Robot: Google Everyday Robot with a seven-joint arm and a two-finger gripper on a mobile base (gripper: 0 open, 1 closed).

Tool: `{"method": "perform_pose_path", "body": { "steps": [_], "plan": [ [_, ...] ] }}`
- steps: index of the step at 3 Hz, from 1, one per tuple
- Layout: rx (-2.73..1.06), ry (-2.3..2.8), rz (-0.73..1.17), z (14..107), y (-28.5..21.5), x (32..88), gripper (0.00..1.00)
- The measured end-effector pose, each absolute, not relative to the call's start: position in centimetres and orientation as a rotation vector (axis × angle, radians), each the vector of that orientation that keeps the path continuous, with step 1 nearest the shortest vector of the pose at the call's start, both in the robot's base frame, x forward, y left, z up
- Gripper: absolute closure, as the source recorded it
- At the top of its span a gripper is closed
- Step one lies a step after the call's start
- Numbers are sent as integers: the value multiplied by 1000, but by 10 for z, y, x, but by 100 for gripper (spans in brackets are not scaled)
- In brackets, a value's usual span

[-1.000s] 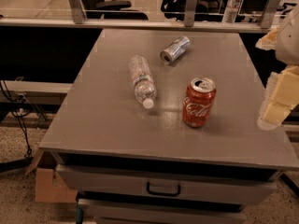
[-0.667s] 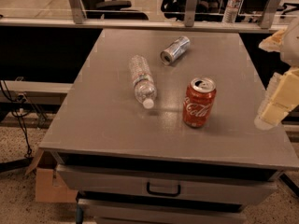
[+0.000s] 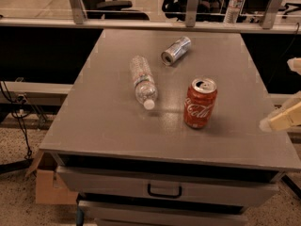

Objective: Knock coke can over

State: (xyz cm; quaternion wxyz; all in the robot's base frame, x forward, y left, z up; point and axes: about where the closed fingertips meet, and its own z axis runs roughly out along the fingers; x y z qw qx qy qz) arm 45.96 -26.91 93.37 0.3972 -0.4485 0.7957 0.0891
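The red coke can [image 3: 200,103] stands upright on the grey table top [image 3: 103,121], right of centre, with its silver top and pull tab showing. My gripper [image 3: 289,91] is at the right edge of the view, beyond the table's right side and well clear of the can. Only its two pale fingers [image 3: 281,118] show. They stand apart, open and empty.
A clear plastic water bottle [image 3: 142,82] lies on its side left of the coke can. A plain silver can [image 3: 176,50] lies on its side toward the back. A drawer with a dark handle [image 3: 164,190] is below the front edge. A cardboard box [image 3: 51,186] sits on the floor at the left.
My gripper has moved down and slightly right in the view, so less of it shows. The coke can, bottle and silver can have not moved.
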Motion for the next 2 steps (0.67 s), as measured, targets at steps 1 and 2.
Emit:
{"method": "perform_pose_path", "body": {
  "steps": [1, 2],
  "plan": [
    [-1018, 1866, 364, 938, -253, 464, 0],
    [-965, 1789, 451, 957, -235, 464, 0]
  ]
}}
